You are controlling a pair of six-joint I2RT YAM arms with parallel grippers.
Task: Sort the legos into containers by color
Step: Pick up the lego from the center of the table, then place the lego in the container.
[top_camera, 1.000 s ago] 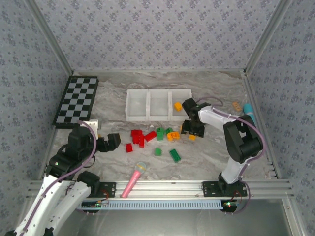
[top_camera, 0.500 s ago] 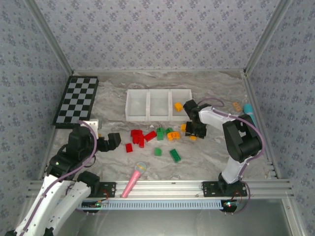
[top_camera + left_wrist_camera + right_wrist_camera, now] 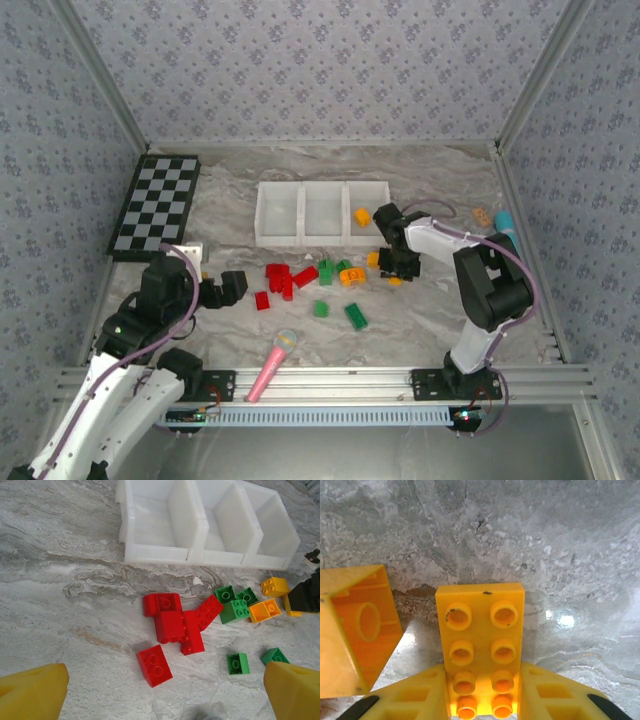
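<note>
An oblong orange lego [image 3: 481, 630] lies studs-up on the marble table, and my right gripper [image 3: 482, 692] is shut on its near end, one yellow finger [image 3: 415, 697] at each side. From above, that gripper [image 3: 393, 270] sits just right of the loose pile. Another orange lego [image 3: 355, 635] lies tipped over to its left. Red legos [image 3: 285, 277] [image 3: 175, 622], green legos [image 3: 326, 272] [image 3: 232, 607] and an orange lego [image 3: 350, 276] are scattered below the containers [image 3: 322, 240] [image 3: 200, 557]. One orange lego [image 3: 362, 216] is in the right bin. My left gripper [image 3: 228, 288] [image 3: 162, 697] is open, left of the red legos.
A checkerboard [image 3: 157, 203] lies at the back left. A pink microphone toy [image 3: 272, 365] rests near the front rail. A small orange piece [image 3: 482, 216] and a teal object [image 3: 505, 222] sit by the right wall. Patterned walls close in the table.
My right gripper has closed onto the oblong orange lego and shifted slightly to the right. The left arm has barely moved.
</note>
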